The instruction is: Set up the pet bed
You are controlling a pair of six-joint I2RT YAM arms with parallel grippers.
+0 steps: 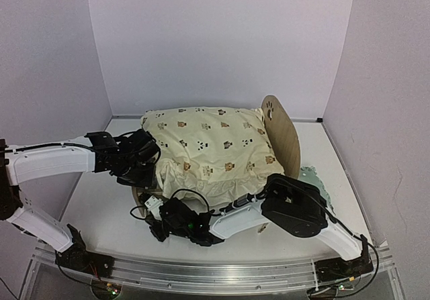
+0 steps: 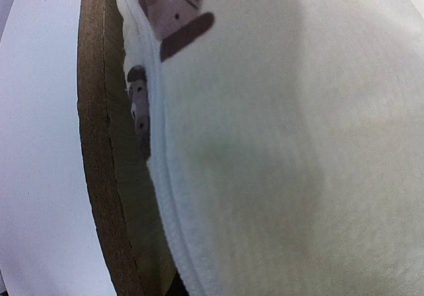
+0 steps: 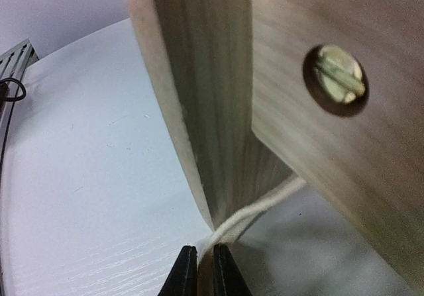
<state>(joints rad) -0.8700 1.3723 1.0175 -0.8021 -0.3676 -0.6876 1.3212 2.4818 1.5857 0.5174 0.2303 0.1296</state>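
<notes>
Pet bed (image 1: pixel 285 139) carries bear-print cushion (image 1: pixel 215 149); right pincer (image 3: pixel 205 264) nipped tight on cream tie (image 3: pixel 265 205) beside near frame corner, left pincer (image 1: pixel 146 166) closed at cushion's left side.

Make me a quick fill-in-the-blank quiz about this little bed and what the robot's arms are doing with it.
1. The pet bed has a headboard cutout shaped like a ____ print.
2. The right gripper pinches the white tie below a slotted ____ in the wood.
3. The cushion lies on ____ of the bed.
Missing words: paw; screw; top.
</notes>
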